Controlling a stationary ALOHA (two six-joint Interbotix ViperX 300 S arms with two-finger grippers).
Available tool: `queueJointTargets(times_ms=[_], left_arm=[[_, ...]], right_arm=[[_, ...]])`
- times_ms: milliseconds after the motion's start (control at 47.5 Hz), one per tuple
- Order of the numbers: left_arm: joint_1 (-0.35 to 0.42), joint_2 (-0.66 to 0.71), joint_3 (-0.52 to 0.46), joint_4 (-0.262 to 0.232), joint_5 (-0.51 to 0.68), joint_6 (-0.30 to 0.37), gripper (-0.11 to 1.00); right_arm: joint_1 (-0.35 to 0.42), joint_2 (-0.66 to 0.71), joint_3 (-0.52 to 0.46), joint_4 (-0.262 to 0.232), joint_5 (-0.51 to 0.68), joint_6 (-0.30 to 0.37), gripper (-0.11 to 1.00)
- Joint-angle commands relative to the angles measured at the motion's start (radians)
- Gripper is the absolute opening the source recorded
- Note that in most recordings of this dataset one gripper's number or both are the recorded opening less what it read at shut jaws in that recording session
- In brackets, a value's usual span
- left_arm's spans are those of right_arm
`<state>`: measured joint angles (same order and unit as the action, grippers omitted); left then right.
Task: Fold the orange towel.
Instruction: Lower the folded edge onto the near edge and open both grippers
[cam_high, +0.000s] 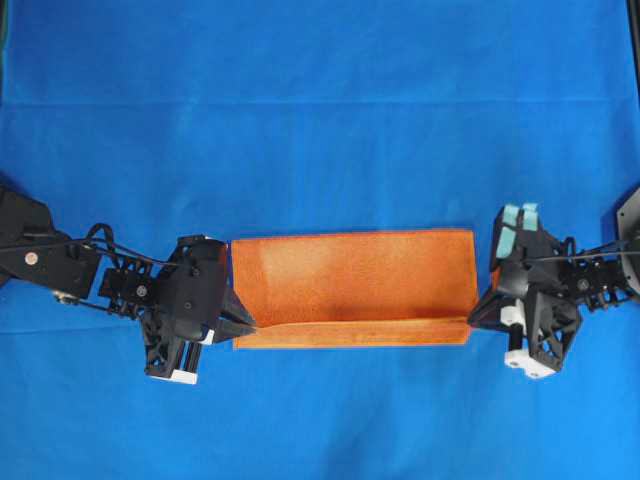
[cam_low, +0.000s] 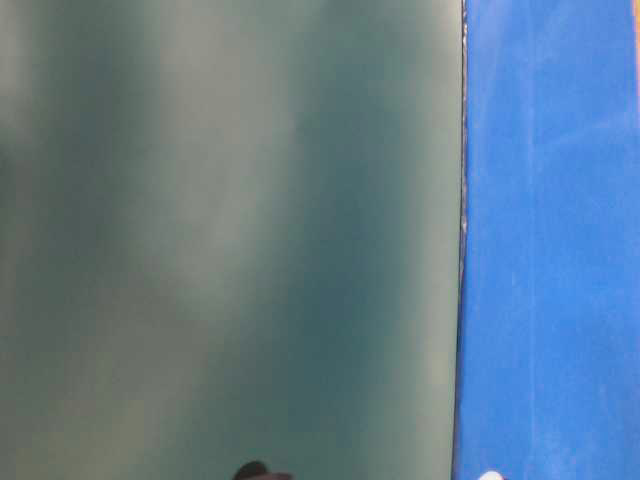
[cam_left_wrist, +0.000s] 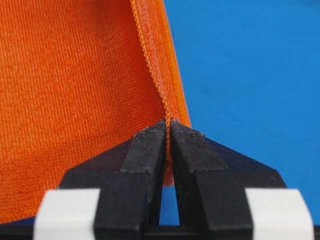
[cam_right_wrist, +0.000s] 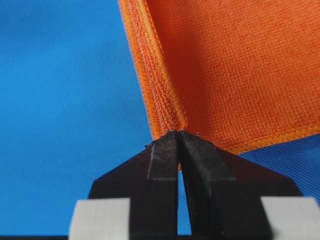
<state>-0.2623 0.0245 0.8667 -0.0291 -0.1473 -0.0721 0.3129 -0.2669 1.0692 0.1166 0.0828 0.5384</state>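
Note:
The orange towel (cam_high: 350, 285) lies across the middle of the blue cloth, stretched between both arms, its upper layer lifted over a strip lying flat along the near edge. My left gripper (cam_high: 250, 327) is shut on the towel's left edge; in the left wrist view the black fingertips (cam_left_wrist: 150, 137) pinch the stitched hem of the orange towel (cam_left_wrist: 75, 90). My right gripper (cam_high: 472, 322) is shut on the right edge. The right wrist view shows my right gripper (cam_right_wrist: 178, 134) clamping the hem of the orange towel (cam_right_wrist: 240, 70).
The blue cloth surface (cam_high: 320, 100) covers the whole table around the towel. The table-level view shows mostly a blurred grey-green panel (cam_low: 230, 240), with a strip of blue cloth (cam_low: 550, 240) at its right.

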Motion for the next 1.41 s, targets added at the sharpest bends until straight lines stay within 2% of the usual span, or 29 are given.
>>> queueJointTargets(times_ms=[0, 210, 358, 400, 526, 568, 610, 736, 820, 1030, 1178, 1388], left_arm=[[0.005, -0.003, -0.017, 0.0, 0.002, 0.0, 0.03], [0.005, -0.003, -0.011, -0.002, 0.006, 0.0, 0.06], [0.005, -0.006, -0.009, -0.002, 0.015, 0.0, 0.29], [0.006, -0.006, -0.009, -0.002, 0.023, 0.002, 0.36], [0.021, -0.018, -0.011, -0.002, 0.046, 0.003, 0.54], [0.029, -0.029, -0.011, 0.0, 0.054, 0.005, 0.57], [0.038, -0.043, -0.011, 0.0, 0.063, 0.011, 0.58], [0.077, -0.1, -0.006, 0.005, 0.104, 0.02, 0.57], [0.104, -0.13, -0.005, 0.005, 0.126, 0.025, 0.57], [0.143, -0.167, 0.006, 0.006, 0.133, 0.061, 0.58], [0.169, -0.175, 0.015, 0.006, 0.133, 0.084, 0.57], [0.186, -0.153, 0.002, 0.006, 0.129, 0.086, 0.58]], right_arm=[[0.009, 0.006, -0.026, 0.003, -0.003, 0.008, 0.02], [0.015, 0.02, -0.04, 0.002, -0.003, 0.041, 0.02], [0.025, 0.032, -0.049, 0.003, -0.003, 0.075, 0.03], [0.025, 0.034, -0.054, 0.002, -0.003, 0.077, 0.1], [0.025, 0.032, -0.061, -0.011, -0.002, 0.074, 0.49], [0.023, 0.023, -0.063, -0.026, 0.003, 0.071, 0.6], [0.017, 0.012, -0.063, -0.043, 0.008, 0.071, 0.65], [-0.02, -0.037, -0.061, -0.107, 0.041, 0.069, 0.58], [-0.057, -0.071, -0.061, -0.153, 0.083, 0.069, 0.59], [-0.225, -0.132, -0.054, -0.27, 0.172, 0.069, 0.59], [-0.296, -0.132, -0.054, -0.319, 0.207, 0.069, 0.59], [-0.314, -0.104, -0.058, -0.35, 0.206, 0.071, 0.59]])
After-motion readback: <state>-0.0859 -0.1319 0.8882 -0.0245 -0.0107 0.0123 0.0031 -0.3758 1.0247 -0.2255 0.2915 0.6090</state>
